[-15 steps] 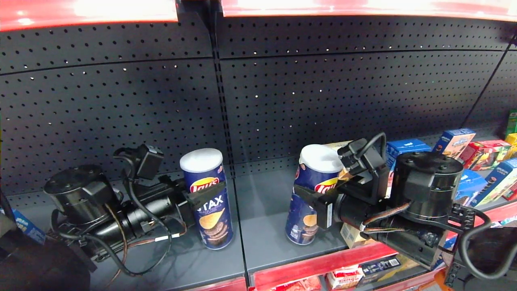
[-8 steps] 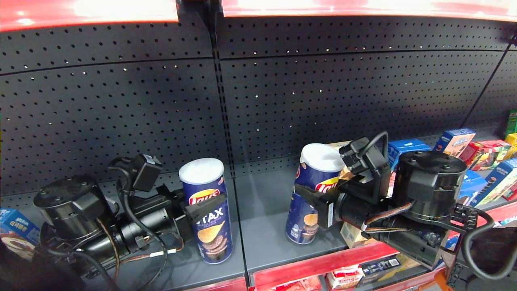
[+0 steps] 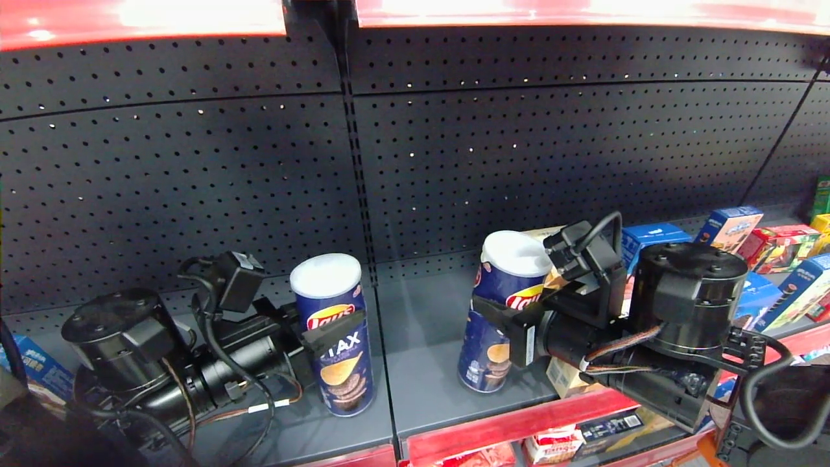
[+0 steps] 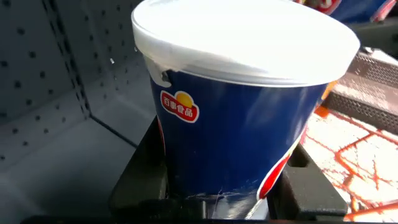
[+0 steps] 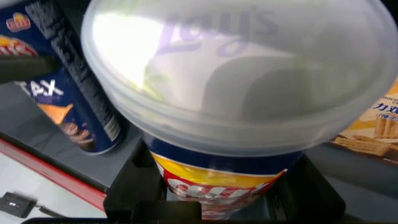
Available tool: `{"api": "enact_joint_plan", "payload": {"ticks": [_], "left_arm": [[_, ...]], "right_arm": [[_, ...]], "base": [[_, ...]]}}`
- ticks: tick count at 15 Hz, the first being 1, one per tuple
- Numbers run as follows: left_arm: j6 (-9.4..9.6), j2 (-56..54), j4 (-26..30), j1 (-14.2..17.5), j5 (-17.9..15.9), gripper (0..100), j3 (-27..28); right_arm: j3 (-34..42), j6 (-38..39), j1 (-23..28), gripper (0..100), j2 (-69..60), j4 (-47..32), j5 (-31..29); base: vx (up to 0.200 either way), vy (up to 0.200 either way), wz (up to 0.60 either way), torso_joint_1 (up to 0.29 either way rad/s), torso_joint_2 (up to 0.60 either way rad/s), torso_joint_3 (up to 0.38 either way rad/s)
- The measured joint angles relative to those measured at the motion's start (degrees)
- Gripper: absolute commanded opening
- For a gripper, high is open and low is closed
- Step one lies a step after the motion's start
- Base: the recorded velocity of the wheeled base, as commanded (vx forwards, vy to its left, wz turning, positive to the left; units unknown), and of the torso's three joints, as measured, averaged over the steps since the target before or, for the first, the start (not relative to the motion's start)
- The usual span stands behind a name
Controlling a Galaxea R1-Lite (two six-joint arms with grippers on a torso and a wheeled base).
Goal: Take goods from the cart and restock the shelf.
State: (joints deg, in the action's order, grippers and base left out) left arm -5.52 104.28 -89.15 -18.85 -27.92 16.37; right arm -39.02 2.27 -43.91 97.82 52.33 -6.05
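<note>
We see the left claw [image 3: 332, 329] clamped around the middle of the left can [image 3: 342, 383], a blue chip tube with a white lid. The tube stands upright over the grey shelf [image 3: 428, 363], just left of the vertical post in the pegboard [image 3: 519, 149]. In the left wrist view, the dark fingers [image 4: 140, 190] press on both sides of this can [image 4: 242, 118] below its lid. The right claw [image 3: 496, 312] grips the right can [image 3: 483, 366], a second tube of the same kind. It stands right of the post, leaning slightly, well apart from the first. In the right wrist view, its clear lid [image 5: 242, 74] sits close to the camera, with the claw's fingers [image 5: 134, 186] at its sides and the left can [image 5: 68, 106] farther off. We cannot tell whether either base touches the shelf or hangs just above it. Behind and beside the right can lies a tan box [image 3: 567, 379]. Blue boxes [image 3: 648, 237] and other coloured cartons crowd the shelf's right end. A red rail [image 3: 506, 428] runs along the front edge of the shelf.
</note>
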Motion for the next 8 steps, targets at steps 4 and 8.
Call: {"api": "enact_joint_plan", "payload": {"ticks": [4, 8], "left_arm": [[-0.22, 1.95, -0.71, -2.23, 1.34, 0, 0.07], [-0.22, 2.69, -0.77, -2.56, 1.58, 0, 0.24]], "right_arm": [[0.00, -0.02, 0.00, 0, 0.11, 0.02, 0.02], [0.00, 0.00, 0.00, 0, 0.20, 0.02, 0.06]], "base": [[0.000, 0.000, 0.00, 0.000, 0.00, 0.000], [0.000, 0.000, 0.00, 0.000, 0.00, 0.000]]}}
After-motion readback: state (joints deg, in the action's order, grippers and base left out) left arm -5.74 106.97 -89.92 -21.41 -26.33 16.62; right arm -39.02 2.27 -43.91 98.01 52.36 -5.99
